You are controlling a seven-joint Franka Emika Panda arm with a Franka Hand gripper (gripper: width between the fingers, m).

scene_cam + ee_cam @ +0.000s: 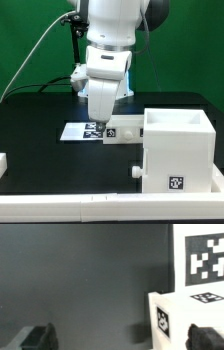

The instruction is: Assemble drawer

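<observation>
Though the exterior view blurs its fingers, the wrist view shows the gripper [120,336] spread wide, empty, beside the marker board [80,131]; the open-topped drawer box [180,150] stands near that board, contents unseen.

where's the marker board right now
In the exterior view the marker board lies flat on the black table near the middle, partly behind the arm, to the exterior view's left of the white drawer box.
</observation>
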